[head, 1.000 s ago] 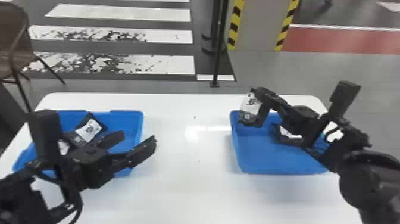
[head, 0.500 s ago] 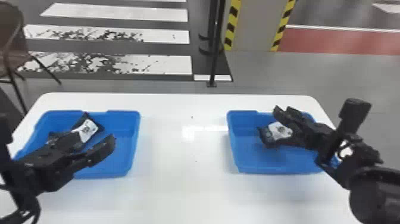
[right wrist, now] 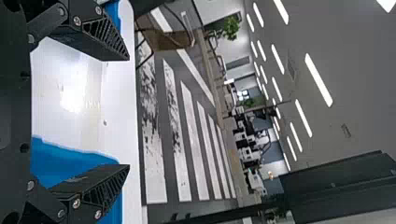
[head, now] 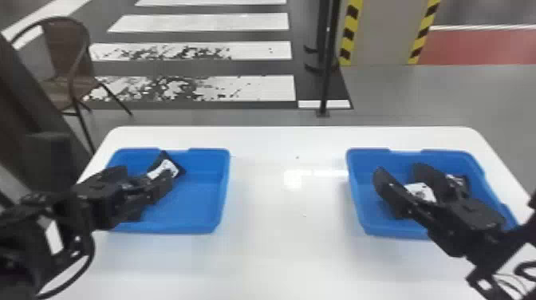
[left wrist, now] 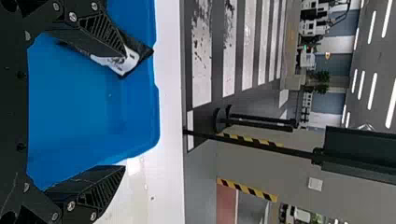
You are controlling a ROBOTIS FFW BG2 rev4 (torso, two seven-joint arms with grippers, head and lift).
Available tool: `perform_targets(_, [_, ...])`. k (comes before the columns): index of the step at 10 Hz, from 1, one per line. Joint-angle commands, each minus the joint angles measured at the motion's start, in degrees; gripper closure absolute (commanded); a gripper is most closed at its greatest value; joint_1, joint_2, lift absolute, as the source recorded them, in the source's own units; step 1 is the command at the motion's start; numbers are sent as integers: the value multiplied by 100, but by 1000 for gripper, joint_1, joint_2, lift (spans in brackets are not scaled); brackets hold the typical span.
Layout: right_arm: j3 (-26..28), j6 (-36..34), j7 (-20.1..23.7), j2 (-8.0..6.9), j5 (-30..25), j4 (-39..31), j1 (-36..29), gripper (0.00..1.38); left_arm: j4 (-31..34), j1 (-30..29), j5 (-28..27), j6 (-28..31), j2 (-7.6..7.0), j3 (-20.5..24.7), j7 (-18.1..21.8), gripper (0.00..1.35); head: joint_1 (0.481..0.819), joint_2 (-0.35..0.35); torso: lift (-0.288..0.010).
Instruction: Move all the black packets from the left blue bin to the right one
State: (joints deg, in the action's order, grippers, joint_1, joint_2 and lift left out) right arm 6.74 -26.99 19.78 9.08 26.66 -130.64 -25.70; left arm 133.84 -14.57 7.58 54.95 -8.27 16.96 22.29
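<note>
Bench [head: 291, 255] in white carries two blue bins set well apart, with a brown chair [head: 66, 44] standing beyond its far left corner. Over the left bin [head: 223, 187], the left gripper [head: 147, 174] has its fingers spread wide, gripping nothing; over the right bin [head: 360, 203], the right gripper [head: 399, 169] likewise has wide-apart, empty fingers. One black packet [head: 164, 167] lies by the left bin's far wall, and two packets, one [head: 422, 192] near the other [head: 458, 182], are in the right bin.
</note>
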Motion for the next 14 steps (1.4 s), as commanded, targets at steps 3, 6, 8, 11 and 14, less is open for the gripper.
perform_targets(3, [-548,0,122,-3,362,-471,-355,209,-805,881,-998,340,-201,-176,-49,121,695,230,-140])
perform_targets(6, [-914,42,166,-21,385,-724,-636,209,-1860,1654,-1592,467,-342,-610,-75,117,695,314,-140])
perform_targets(8, [-1085,42,175,-21,430,-696,-720,209,-2493,2090,-1787,537,-429,-839,-93,117,695,338,-140])
perform_targets(11, [-1131,28,210,-21,442,-682,-664,209,-3252,2512,-1981,650,-491,-1147,-102,117,695,350,-140])
perform_targets(14, [-1131,28,210,-21,487,-682,-622,209,-4012,2920,-2175,678,-526,-1456,-102,117,695,350,-140])
